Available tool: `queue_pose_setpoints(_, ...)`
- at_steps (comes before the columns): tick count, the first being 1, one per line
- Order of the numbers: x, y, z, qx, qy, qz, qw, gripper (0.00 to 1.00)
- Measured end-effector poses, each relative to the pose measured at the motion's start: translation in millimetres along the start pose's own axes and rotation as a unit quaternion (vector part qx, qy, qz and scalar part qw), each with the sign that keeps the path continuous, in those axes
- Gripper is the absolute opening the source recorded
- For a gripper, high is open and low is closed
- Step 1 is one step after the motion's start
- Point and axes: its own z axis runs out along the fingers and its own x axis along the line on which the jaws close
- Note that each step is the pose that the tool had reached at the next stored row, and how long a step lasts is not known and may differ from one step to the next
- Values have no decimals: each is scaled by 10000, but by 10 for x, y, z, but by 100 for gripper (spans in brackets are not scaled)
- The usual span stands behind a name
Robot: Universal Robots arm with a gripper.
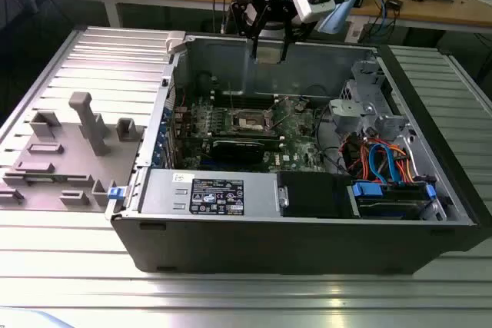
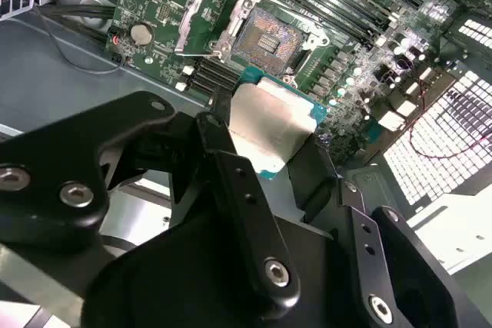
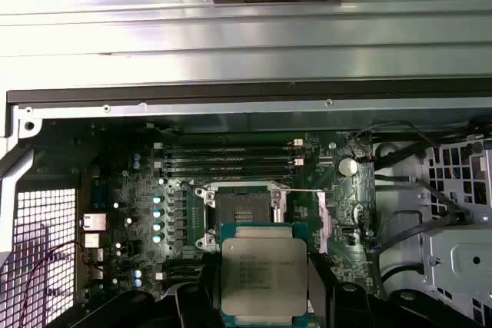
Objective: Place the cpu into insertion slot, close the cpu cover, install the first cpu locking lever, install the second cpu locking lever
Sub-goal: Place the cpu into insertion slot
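One ribbed metal table [image 1: 231,297] nearest, with the open computer case [image 1: 307,243] set on it. Just inside the near wall, a long grey power box [image 1: 223,193]. Past that, the green board [image 1: 300,132] lying flat on the case floor, with the insertion slot [image 1: 250,120] near its middle, dark and bare, ready for a chip. In the second wrist view, the cpu cover [image 2: 189,27] seemingly swung up and off to one side of the slot, hard to be sure from this angle, leaving the way in clear. High over the board, the gripper [image 1: 269,45] clamped on the cpu [image 1: 269,53] by two opposite edges. Held flat, silver top up, most likely so as to go straight down into the slot. Roughly over the slot, and well above it.
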Motion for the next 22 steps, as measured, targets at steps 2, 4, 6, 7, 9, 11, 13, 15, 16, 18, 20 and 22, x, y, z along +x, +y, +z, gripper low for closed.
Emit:
queue_pose_setpoints(2,0,0,0,0,0,1,10000,54)
queue_pose_setpoints(4,0,0,0,0,-2,20,10000,54)
queue_pose_setpoints(6,0,0,1,-1,-9,102,9999,54)
queue_pose_setpoints(7,0,0,3,-2,-23,258,9997,54)
queue_pose_setpoints(9,0,-1,6,-3,-33,376,9993,54)
queue_pose_setpoints(11,0,-1,6,-3,-34,383,9993,54)
queue_pose_setpoints(13,0,0,7,-3,-36,399,9992,54)
queue_pose_setpoints(15,0,0,6,-3,-36,403,9992,54)
queue_pose_setpoints(16,0,0,7,-3,-36,406,9992,54)
queue_pose_setpoints(18,0,0,6,-3,-37,411,9991,54)
queue_pose_setpoints(20,0,0,7,-4,-38,423,9991,54)
queue_pose_setpoints(22,0,0,6,-4,-39,440,9990,54)
